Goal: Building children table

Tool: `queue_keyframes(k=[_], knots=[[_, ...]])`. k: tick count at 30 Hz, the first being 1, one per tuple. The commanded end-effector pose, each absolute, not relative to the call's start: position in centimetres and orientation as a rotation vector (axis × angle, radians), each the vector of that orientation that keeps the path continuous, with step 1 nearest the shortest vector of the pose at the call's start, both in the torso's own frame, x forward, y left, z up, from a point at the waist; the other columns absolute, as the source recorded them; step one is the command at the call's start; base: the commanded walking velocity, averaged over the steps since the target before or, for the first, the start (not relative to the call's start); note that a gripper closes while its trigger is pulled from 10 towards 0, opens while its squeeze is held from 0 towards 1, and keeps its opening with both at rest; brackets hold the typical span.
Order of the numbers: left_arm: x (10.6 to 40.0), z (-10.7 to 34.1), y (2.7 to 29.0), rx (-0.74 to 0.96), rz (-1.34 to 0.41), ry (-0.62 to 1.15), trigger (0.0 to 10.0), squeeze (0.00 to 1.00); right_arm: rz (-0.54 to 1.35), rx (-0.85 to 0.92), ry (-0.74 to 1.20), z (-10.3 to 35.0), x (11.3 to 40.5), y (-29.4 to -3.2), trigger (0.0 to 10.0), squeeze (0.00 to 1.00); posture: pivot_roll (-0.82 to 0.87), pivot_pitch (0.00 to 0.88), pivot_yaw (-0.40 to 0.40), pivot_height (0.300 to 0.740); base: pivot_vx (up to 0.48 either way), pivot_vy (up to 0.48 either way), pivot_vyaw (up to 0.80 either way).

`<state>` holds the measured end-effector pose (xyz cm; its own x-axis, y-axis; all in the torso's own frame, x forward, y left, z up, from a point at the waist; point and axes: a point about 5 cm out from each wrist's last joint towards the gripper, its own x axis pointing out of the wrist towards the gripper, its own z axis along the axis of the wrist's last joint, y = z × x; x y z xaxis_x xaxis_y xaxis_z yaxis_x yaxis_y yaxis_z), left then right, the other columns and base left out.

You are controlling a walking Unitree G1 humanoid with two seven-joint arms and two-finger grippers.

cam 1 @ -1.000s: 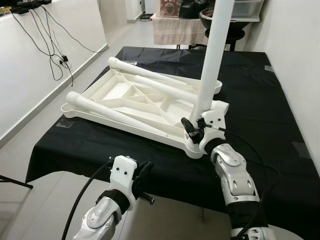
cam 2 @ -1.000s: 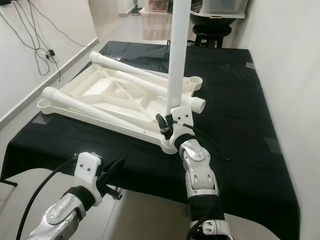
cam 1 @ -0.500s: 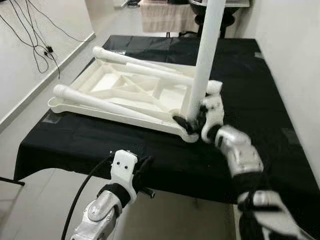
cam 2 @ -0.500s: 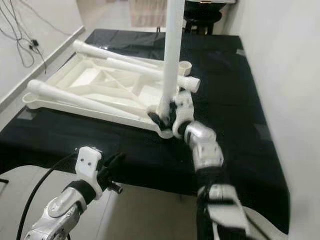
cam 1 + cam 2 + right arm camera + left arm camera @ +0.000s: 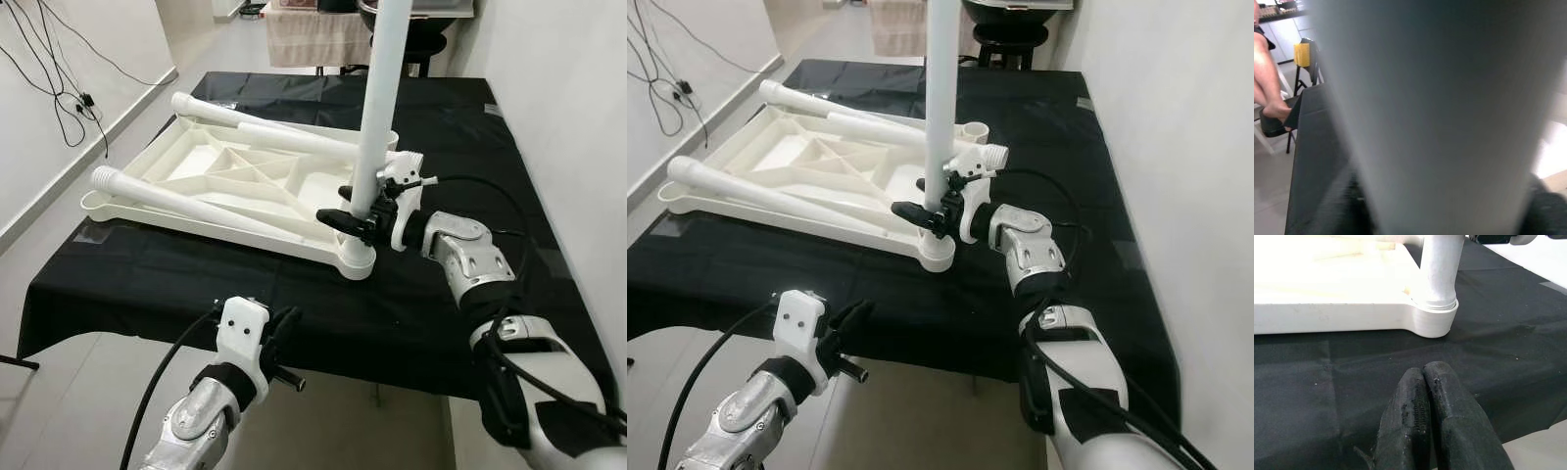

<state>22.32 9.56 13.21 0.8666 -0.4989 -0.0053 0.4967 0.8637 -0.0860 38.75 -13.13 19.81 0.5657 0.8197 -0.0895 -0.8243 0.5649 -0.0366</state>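
Since a second ago your right arm has swung round: it reached the upright leg from the near side, now it comes in from the right, forearm lying across the cloth. Right gripper (image 5: 358, 213) is clamped on the upright leg (image 5: 377, 103) low down, just above its socket. That leg's long axis runs vertical, top end out of frame, foot seated in the near right corner of the tabletop (image 5: 191, 176).

Tabletop lies upside down on the black-draped table (image 5: 147, 284), ribbed underside up, long side running far-left to near-right.

Leg count: four white legs. One stands upright. Three lie loose across the tabletop: one near leg (image 5: 186, 203) along the near edge, threaded end pointing left; one far leg (image 5: 250, 120) along the far edge; one short-showing leg (image 5: 988, 155) behind the gripper, threaded end pointing right.

Left gripper (image 5: 1427, 423) hangs above the near table edge, fingers pressed together, holding nothing, pointing at the socket corner.

Around: cables (image 5: 59, 73) on the left wall, a draped towel (image 5: 313, 39) beyond the far table end. A person's bare legs (image 5: 1268, 93) show in your right wrist view.
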Motion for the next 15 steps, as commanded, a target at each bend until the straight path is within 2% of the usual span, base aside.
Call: queue_keyframes(k=[1,4,6,7,8,9,10,11,12,13,14,15], knots=[[21.9,13.1,9.5,-0.093,-0.522,0.040,10.0,0.00,0.990,-0.092,0.119,18.6,38.7,-12.3,0.0,0.00,0.05,0.137,0.005,0.740,0.000,0.000,0.00],[21.9,13.1,9.5,-0.094,-0.523,0.040,10.0,0.00,0.975,-0.098,0.123,18.5,38.8,-12.3,0.0,0.00,0.05,0.137,0.004,0.740,0.000,0.000,0.00],[21.7,13.2,9.5,-0.095,-0.521,0.040,10.0,0.00,0.853,-0.133,0.152,17.8,39.2,-13.1,0.0,0.00,0.06,0.141,-0.005,0.740,0.000,0.000,0.00],[21.7,13.2,9.5,-0.095,-0.521,0.040,10.0,0.00,0.853,-0.133,0.152,17.8,39.2,-13.1,0.0,0.00,0.06,0.141,-0.005,0.740,0.000,0.000,0.00],[21.6,13.2,9.5,-0.096,-0.519,0.041,10.0,0.00,0.754,-0.149,0.175,17.2,39.4,-13.9,0.0,0.00,0.06,0.142,-0.009,0.740,0.000,0.000,0.00],[21.6,13.2,9.5,-0.096,-0.519,0.041,10.0,0.00,0.754,-0.149,0.175,17.2,39.4,-13.9,0.0,0.00,0.06,0.142,-0.009,0.740,0.000,0.000,0.00],[21.5,13.2,9.5,-0.096,-0.517,0.041,10.0,0.00,0.660,-0.160,0.192,16.6,39.4,-14.6,0.0,0.00,0.06,0.144,-0.011,0.740,0.000,0.000,0.00],[21.4,13.2,9.6,-0.096,-0.515,0.042,10.0,0.00,0.399,-0.193,0.211,15.6,39.6,-16.7,0.0,0.00,0.06,0.145,-0.016,0.740,0.000,0.000,0.00],[21.4,13.2,9.6,-0.096,-0.515,0.042,10.0,0.00,0.399,-0.193,0.211,15.6,39.6,-16.7,0.0,0.00,0.06,0.145,-0.016,0.740,0.000,0.000,0.00],[21.4,13.2,9.6,-0.096,-0.513,0.043,10.0,0.00,0.158,-0.164,0.239,13.9,38.8,-18.9,0.0,0.00,0.06,0.149,-0.024,0.740,0.000,0.000,0.00],[21.4,13.2,9.7,-0.096,-0.512,0.044,10.0,0.00,0.068,-0.137,0.280,12.2,37.3,-19.6,0.0,0.00,0.06,0.151,-0.019,0.740,0.000,0.000,0.00],[21.4,13.2,9.7,-0.096,-0.512,0.044,10.0,0.00,0.068,-0.137,0.280,12.2,37.3,-19.6,0.0,0.00,0.06,0.151,-0.019,0.740,0.000,0.000,0.00]])
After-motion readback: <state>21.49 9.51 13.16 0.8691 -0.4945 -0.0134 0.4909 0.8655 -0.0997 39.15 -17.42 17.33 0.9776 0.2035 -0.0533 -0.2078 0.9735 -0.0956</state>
